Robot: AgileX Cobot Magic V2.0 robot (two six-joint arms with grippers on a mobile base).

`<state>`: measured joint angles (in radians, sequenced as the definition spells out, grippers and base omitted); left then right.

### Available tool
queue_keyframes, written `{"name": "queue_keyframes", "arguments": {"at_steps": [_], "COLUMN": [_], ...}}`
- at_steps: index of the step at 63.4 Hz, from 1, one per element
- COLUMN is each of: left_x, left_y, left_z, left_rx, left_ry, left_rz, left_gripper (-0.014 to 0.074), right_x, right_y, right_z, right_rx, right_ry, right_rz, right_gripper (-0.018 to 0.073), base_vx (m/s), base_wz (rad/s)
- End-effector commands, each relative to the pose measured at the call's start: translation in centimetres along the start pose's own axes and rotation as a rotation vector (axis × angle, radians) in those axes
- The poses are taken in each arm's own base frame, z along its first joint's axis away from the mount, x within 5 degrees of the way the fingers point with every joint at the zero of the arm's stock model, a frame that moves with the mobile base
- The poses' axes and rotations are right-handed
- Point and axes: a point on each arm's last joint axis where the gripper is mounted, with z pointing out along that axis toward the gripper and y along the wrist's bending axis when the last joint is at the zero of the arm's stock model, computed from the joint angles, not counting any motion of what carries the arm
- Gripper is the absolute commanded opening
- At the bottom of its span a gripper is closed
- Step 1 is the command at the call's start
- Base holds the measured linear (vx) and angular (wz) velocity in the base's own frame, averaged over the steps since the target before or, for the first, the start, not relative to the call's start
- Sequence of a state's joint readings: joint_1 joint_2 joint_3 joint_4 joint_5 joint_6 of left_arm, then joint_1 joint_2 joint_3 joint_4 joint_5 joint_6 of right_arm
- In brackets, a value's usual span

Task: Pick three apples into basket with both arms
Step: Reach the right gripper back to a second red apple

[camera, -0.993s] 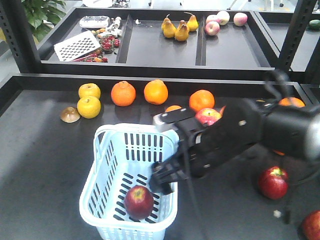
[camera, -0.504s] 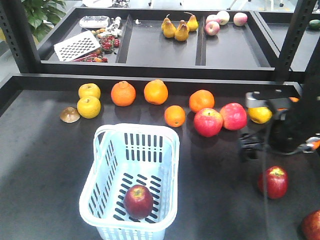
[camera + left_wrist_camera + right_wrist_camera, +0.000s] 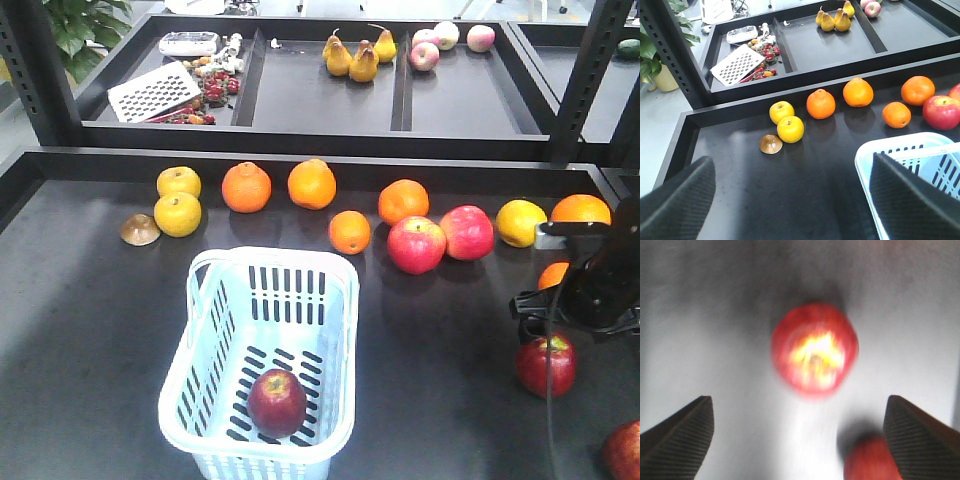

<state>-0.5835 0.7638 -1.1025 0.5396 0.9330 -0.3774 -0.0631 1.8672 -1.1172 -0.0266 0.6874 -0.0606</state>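
We record 1 apple (image 3: 277,402) in the basket (image 3: 268,258), so pick 2 of 3 is in hand. The right gripper (image 3: 798,415) hangs above a second apple (image 3: 546,366) at the near right of the desk (image 3: 100,300), fingers wide and empty. The left gripper (image 3: 790,200) is likewise wide and empty; we judge the next move calls for a straight descent to straddle that apple, then closing.

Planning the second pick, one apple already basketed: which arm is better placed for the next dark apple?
Right. The right gripper, open, hangs directly over the apple; the left gripper sits open beside the basket, far from it.
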Motion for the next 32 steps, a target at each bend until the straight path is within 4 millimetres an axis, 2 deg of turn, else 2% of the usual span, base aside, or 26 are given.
{"name": "queue_keyframes", "arguments": {"at_steps": [1, 20, 32], "left_x": [-1.2, -1.2, -1.2], "left_y": [0.2, 0.2, 0.2], "left_z": [-0.7, -0.7, -0.7], "left_rx": [0.004, 0.004, 0.004], "left_ry": [-0.088, -0.088, -0.088], "left_rz": [-0.012, -0.012, -0.012], "left_gripper": [0.0588, 0.0588, 0.0588], "right_x": [-1.4, -1.3, -1.0], "right_y": [-0.5, -0.4, -0.3], "right_z": [-0.7, 4.0, 5.8], "right_rx": [0.025, 0.019, 0.014], "right_ry": [-0.112, -0.059, -0.021], "right_rz": [-0.019, -0.024, -0.025], "right_gripper": [0.0635, 0.0627, 0.0576], "base_vx": [0.00, 0.00, 0.00], "base_wz": [0.00, 0.00, 0.00]}}
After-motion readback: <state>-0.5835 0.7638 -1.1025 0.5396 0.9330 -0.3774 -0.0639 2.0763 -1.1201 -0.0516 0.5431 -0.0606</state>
